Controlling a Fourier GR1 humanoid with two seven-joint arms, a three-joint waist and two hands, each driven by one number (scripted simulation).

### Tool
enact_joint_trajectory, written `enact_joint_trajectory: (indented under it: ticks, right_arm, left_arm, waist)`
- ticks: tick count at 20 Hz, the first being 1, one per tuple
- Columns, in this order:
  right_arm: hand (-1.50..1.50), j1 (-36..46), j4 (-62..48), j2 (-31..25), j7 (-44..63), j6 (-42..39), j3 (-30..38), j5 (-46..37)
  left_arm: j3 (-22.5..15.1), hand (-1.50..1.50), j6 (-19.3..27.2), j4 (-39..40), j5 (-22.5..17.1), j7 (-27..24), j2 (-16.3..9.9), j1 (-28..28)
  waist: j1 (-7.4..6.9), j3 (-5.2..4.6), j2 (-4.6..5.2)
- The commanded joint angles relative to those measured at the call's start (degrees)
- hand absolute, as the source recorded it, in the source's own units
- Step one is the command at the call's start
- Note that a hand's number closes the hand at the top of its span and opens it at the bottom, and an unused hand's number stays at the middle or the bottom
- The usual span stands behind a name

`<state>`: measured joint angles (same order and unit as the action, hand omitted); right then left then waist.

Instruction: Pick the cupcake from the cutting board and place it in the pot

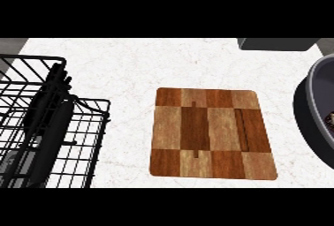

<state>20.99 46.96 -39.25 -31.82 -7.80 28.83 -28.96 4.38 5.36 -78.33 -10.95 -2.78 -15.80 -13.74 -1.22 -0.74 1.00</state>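
- One cutting board [212, 133], a checker of light and dark wood, lies flat on the white marbled counter [130, 66]; its top is bare, and no cupcake shows on it, but part of a brown, cupcake-like thing shows in the pot.
- One black wire rack [49, 128] stands left of the cutting board, with my black left hand at it.
- One dark grey pot [317, 110] sits right of the cutting board, cut by the edge.
- One grey box-like thing [277, 43] lies beyond the cutting board, far right.
- My left hand shows at the rack; my right hand does not show, so its state cannot be told.

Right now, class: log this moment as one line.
cutting board: bare, no cupcake on it | pot: right edge | dish rack: left | left hand: at the rack | right hand: not in view
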Motion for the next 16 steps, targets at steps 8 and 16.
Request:
enact_joint_trajectory:
  ticks: [8,16]
  right_arm:
    - [-1.50,6.84,-11.15,-3.28,2.62,-9.21,11.95,14.37]
    - [-1.50,5.83,-20.23,-11.06,-2.91,-14.49,18.89,20.13]
  left_arm:
    - [-0.59,0.00,0.06,-5.00,-0.73,0.14,2.25,-1.44]
    - [0.29,0.00,1.00,-4.46,0.30,2.13,1.38,-4.64]
  waist:
    - [0.71,0.86,-0.96]
    - [0.93,1.03,-0.57]
